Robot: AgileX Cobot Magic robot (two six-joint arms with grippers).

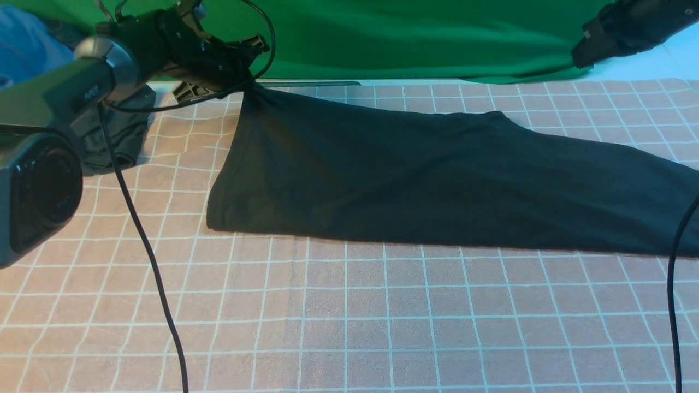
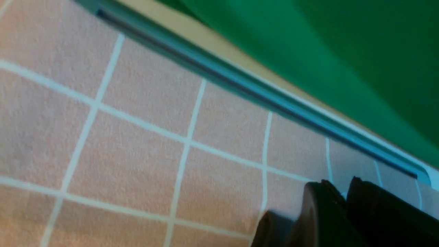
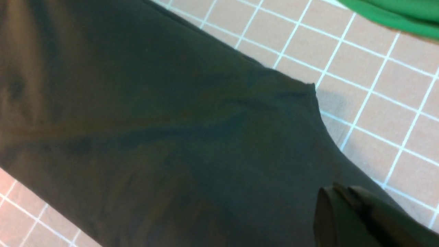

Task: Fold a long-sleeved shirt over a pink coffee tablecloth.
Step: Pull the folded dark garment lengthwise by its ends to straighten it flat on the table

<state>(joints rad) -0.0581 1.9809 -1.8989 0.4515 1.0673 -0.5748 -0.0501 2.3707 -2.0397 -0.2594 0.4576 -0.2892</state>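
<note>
Near field: the pink coffee tablecloth (image 1: 349, 327), with its white grid bare across the foreground. It is crossed by my left cable (image 1: 147, 245) and right cable (image 1: 674, 284). My left arm (image 1: 43, 180) bulks large at the left margin.

Middle field: the long-sleeved shirt (image 1: 437, 191) lies flat on the tablecloth as a long dark band, from left of centre to the right margin. No print is visible.

My right gripper (image 3: 346, 192) hangs above this band in the right wrist view. Its jaws are slightly apart with nothing between them.

Far field: the shirt's far left corner is gathered to a point at my left gripper (image 1: 247, 82). In the left wrist view a thin slit shows between its fingertips (image 2: 319, 206). They pinch the cloth.

A smaller dark garment (image 1: 114, 136) lies left of that corner. Beyond are the table edge (image 1: 306, 83), the green fabric (image 1: 409, 38) and a blue garment (image 1: 22, 43).
</note>
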